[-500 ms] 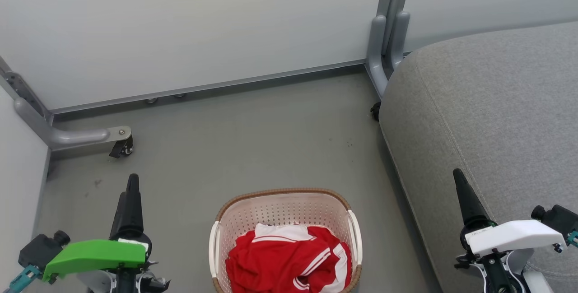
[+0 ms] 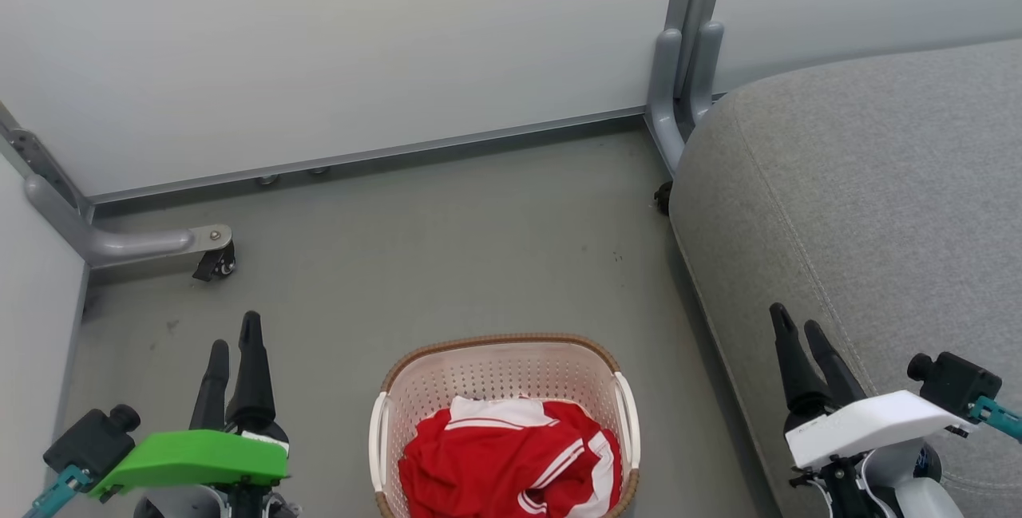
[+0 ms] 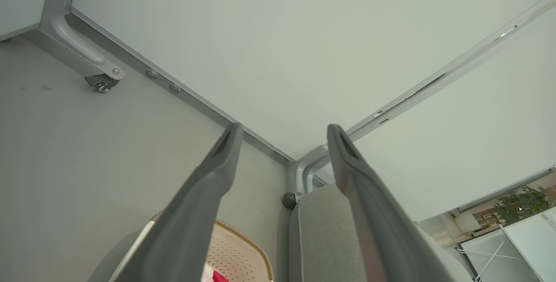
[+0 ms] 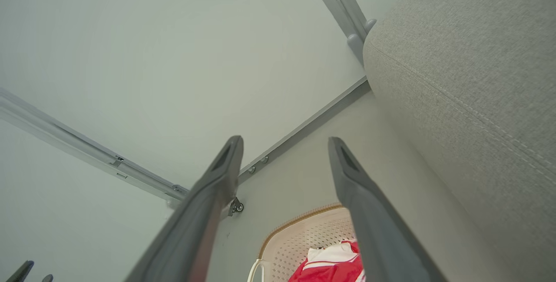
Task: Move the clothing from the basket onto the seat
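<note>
Red clothing (image 2: 511, 454) sits bunched in the basket (image 2: 499, 340) on the floor, the seat (image 2: 878, 183) just beside it. Left gripper (image 2: 235, 334) and right gripper (image 2: 794, 320) flank the basket, fingers spread and empty, likely poised to reach in.

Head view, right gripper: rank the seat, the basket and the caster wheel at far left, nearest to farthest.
1. The seat, right beside the right gripper, on the right.
2. The basket, on the floor to the gripper's left, bottom centre.
3. The caster wheel, far left, near the wall.
</note>
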